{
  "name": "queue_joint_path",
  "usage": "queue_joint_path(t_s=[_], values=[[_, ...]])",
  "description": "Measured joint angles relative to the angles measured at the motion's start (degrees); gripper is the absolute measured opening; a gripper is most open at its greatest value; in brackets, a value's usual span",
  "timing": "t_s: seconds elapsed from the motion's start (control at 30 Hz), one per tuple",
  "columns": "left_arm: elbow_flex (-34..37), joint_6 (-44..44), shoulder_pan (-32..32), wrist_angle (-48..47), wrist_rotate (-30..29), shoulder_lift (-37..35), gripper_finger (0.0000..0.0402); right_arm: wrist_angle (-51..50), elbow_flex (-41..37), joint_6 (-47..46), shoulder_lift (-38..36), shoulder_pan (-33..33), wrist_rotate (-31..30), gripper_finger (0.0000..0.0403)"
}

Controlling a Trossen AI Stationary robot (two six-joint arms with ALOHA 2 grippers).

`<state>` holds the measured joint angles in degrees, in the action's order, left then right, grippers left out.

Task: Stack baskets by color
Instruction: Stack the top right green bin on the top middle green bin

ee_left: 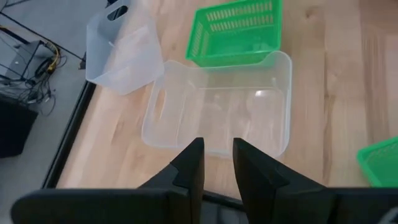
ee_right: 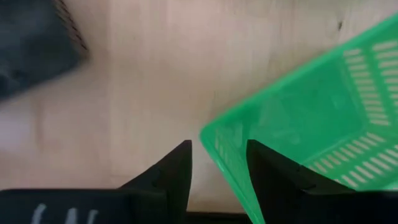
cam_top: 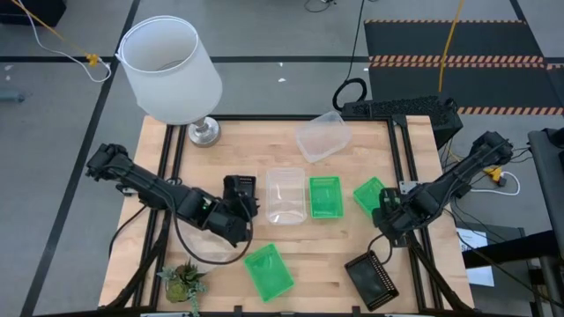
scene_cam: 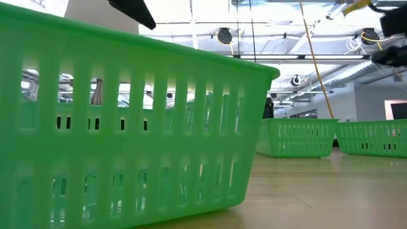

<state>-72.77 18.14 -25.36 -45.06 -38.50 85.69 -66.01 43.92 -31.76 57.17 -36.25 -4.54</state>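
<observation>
My right gripper (cam_top: 385, 211) (ee_right: 217, 144) points down, open, at the corner of a skewed green basket (cam_top: 370, 195) (ee_right: 323, 118). One finger is outside its rim (ee_right: 208, 134) and the other over its inside. A second green basket (cam_top: 324, 195) and a clear basket (cam_top: 285, 195) (ee_left: 217, 109) stand side by side at mid-table. My left gripper (cam_top: 245, 211) (ee_left: 217, 142) hovers open just left of the clear basket, with nothing between its fingers. A black basket (cam_top: 240, 187) stands beside it. Another green basket (cam_top: 268, 270) (scene_cam: 127, 127) and another black basket (cam_top: 372, 280) stand near the front edge.
A second clear basket (cam_top: 322, 136) (ee_left: 121, 53) lies tilted at the table's far edge. A big white lampshade (cam_top: 172, 70) stands at the far left corner and a small plant (cam_top: 185, 280) at the near left. Bare wood lies between the front baskets.
</observation>
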Motion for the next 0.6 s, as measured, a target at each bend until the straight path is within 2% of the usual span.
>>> queue_joint_path(t_s=[0.3, 0.43, 0.6], values=[[1.4, -2.0, 0.3, 2.9, 0.0, 0.0, 0.0088, 0.1, -5.7, 1.6, 0.0, 0.0, 0.3, 0.0159], [1.4, -2.7, 0.6, 3.0, 0.0, 0.0, 0.0088, 0.2, -5.8, 1.5, 0.0, 0.0, 0.3, 0.0142], [1.4, -3.5, 1.1, 3.2, 0.0, 0.0, 0.0088, 0.6, -6.1, 1.6, 0.0, 0.0, 0.3, 0.0104]])
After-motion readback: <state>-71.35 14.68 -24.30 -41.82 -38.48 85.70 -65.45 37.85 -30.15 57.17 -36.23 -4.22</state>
